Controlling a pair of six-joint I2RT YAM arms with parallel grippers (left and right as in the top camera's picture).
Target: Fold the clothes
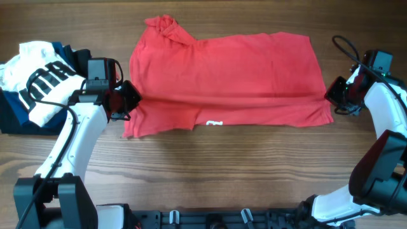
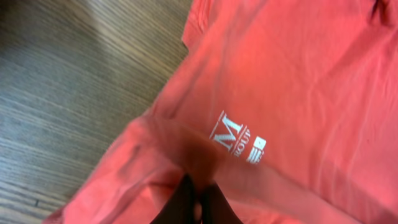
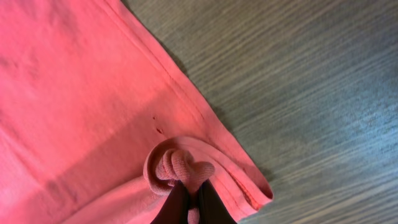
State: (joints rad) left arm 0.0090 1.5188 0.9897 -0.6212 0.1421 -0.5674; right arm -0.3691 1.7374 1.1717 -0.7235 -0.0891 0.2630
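Overhead, red T-shirt (image 1: 229, 70) lengthwise left-to-right, left fingers (image 2: 180, 205) and right fingers (image 3: 173, 208) pinching its ends

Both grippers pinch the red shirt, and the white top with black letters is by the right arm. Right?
Not quite. The left gripper and right gripper do pinch the red shirt, but the white top lies by the left arm, as the overhead view shows.
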